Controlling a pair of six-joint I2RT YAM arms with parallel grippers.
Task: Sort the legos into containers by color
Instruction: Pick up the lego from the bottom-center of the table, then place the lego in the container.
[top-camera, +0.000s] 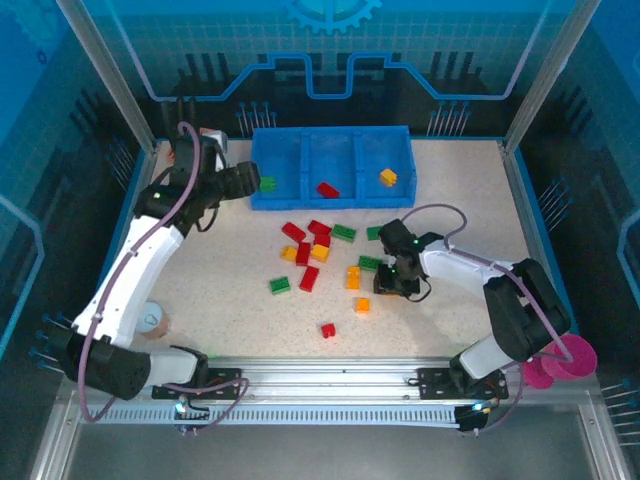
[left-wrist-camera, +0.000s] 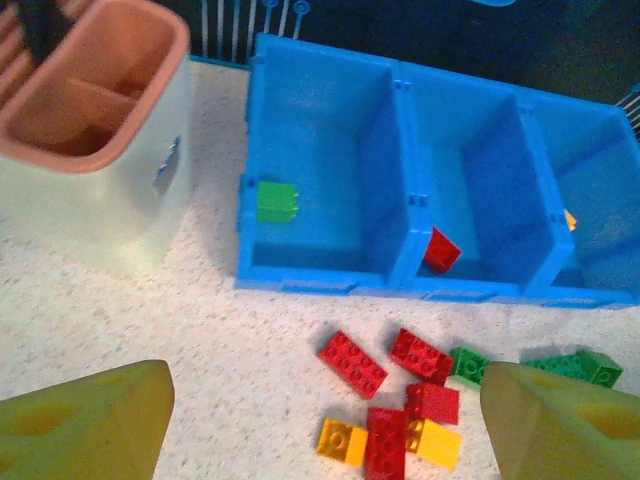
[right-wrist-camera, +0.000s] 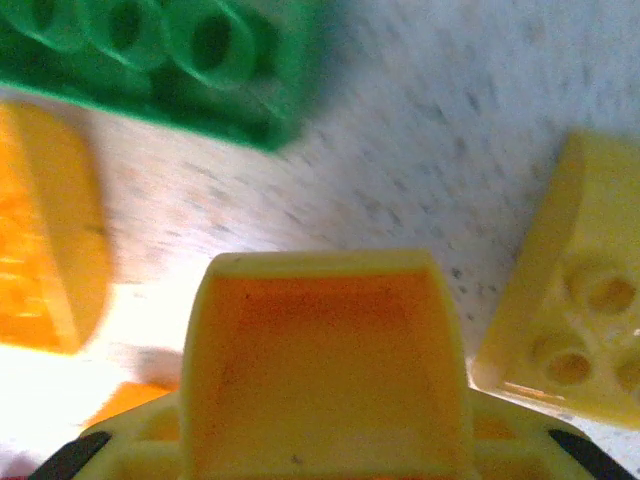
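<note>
Speckled white tabletop (top-camera: 220, 290) carries the loose legos (top-camera: 318, 250), scattered just in front of the blue tray (top-camera: 330, 203) (each of its three compartments already has a brick in it). The right gripper (top-camera: 393, 285) is down at the pile's right edge, much nearer than the other arm. Beyond its finger (right-wrist-camera: 320, 360) a green brick (right-wrist-camera: 160, 60) lies crosswise, with a yellow brick (right-wrist-camera: 570, 290) just to the right. Between its fingers the right gripper clamps a yellow brick. The left gripper (top-camera: 250, 182) hangs spread and empty by the tray's left compartment.

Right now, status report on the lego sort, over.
Left tool open, facing tray. Right tool low among loose legos, gripping a yellow one. One sorted per compartment. Nothing blocking.
</note>
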